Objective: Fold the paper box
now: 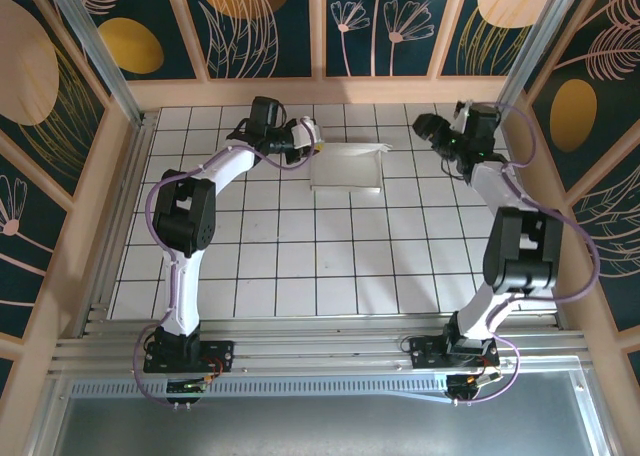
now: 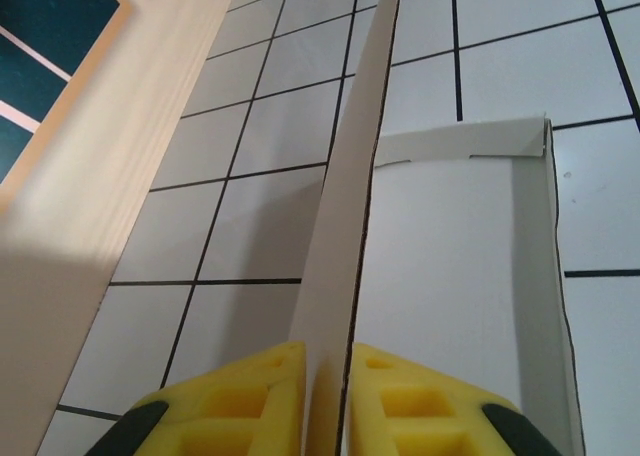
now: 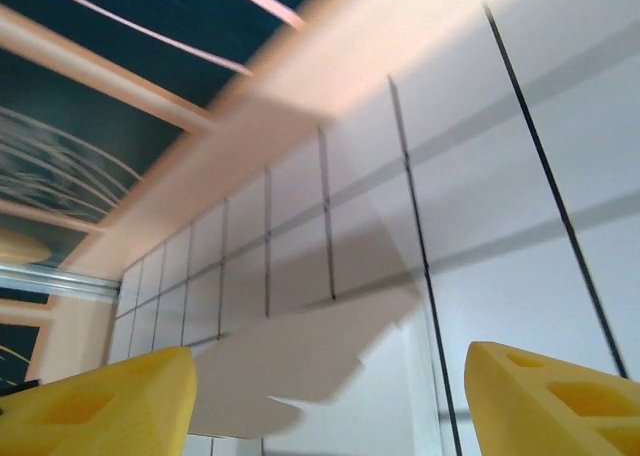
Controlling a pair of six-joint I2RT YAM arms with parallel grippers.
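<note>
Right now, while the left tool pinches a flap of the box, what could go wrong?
1. The left tool grips the upright flap only near its edge. The thin card may slip out, or crease away from the fold line.
2. The right tool is open and apart from the box, so nothing seems to hold the box down. A pull on the flap could drag or tip it.
</note>
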